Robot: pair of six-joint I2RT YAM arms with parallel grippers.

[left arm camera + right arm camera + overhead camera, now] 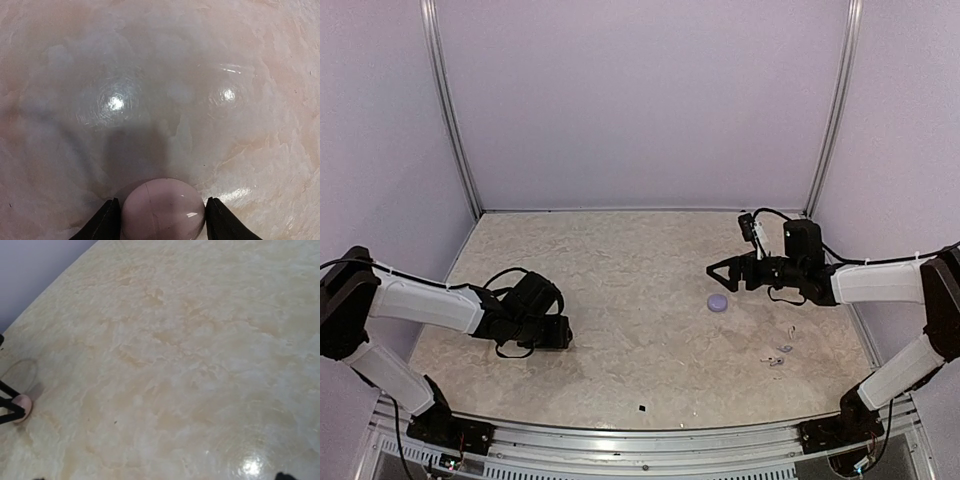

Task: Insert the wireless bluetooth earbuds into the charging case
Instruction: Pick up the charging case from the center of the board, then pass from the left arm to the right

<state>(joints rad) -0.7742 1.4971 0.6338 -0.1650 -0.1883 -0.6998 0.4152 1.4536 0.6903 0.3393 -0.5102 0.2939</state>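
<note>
Flanking a half-cropped round case, left fingers, grip unclear; right fingers wide apart; earbuds mere specks.

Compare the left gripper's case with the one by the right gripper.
The left case sits pinched between the fingers of the left gripper; the right case lies free beside the open right gripper. The right case lies near the earbuds; the left case far off. Both round; the left pink, the right lilac.

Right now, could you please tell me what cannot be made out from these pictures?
- Top view: the left gripper covers whatever it straddles.
- Left wrist view: the charging case runs off the bottom edge; whether the fingers pinch it is unclear.
- Top view: the earbuds are too small to count or orient.
</note>
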